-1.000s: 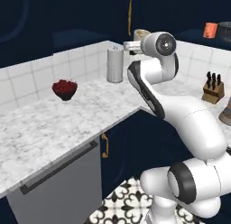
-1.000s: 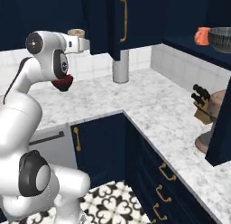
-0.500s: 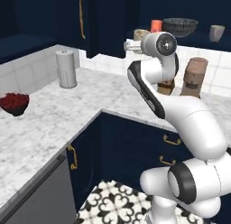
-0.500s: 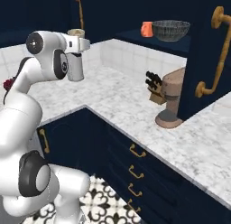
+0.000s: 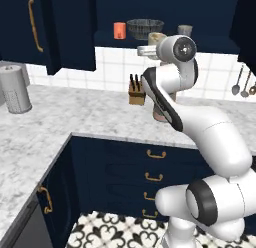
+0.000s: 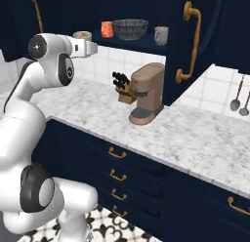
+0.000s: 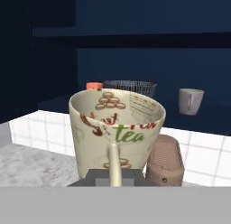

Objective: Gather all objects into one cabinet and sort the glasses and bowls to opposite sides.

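Base swung toward open cabinet, hand pinching cream patterned cup by its handle

Cream patterned cup is showing glossy glazed ceramic. Counter is presenting polished grey-veined marble. Door handle is appearing brushed brass. Coffee machine is looking matt.

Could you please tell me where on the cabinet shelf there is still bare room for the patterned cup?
Shelf is bare between the dark bowl and grey cup, and right of that cup toward the open door. The left end is crowded: orange cup sits close beside the bowl.
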### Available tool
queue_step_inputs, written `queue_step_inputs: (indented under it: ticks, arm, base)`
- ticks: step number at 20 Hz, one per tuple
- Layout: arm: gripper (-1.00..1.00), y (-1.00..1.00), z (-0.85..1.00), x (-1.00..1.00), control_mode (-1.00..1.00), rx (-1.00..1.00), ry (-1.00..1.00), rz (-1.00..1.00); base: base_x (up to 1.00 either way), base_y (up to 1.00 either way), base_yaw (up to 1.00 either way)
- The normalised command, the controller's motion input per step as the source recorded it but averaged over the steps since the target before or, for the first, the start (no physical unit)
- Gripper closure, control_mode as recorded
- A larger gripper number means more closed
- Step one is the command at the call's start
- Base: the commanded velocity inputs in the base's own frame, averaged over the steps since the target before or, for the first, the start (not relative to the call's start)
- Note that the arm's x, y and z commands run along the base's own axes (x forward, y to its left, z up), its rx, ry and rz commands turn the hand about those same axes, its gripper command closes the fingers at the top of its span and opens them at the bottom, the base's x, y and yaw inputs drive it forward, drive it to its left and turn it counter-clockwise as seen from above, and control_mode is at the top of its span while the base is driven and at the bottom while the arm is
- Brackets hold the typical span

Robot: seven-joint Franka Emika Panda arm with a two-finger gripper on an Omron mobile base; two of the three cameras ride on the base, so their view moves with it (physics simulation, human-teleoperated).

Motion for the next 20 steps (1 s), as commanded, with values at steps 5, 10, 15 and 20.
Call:
queue_step_inputs:
  ticks: [5,10,15,20]
  arm:
    - [1.0,0.0,0.0,0.0,1.0,0.0,0.0,0.0]
    - [1.0,0.0,0.0,0.0,1.0,0.0,0.0,0.0]
    - [1.0,0.0,0.0,0.0,1.0,0.0,0.0,0.0]
    - [1.0,0.0,0.0,0.0,1.0,0.0,0.0,0.0]
  base:
    - [0.22,0.0,-0.32]
    - [0.66,0.0,-0.28]
    - [0.53,-0.12,-0.36]
    - [0.49,-0.01,-0.31]
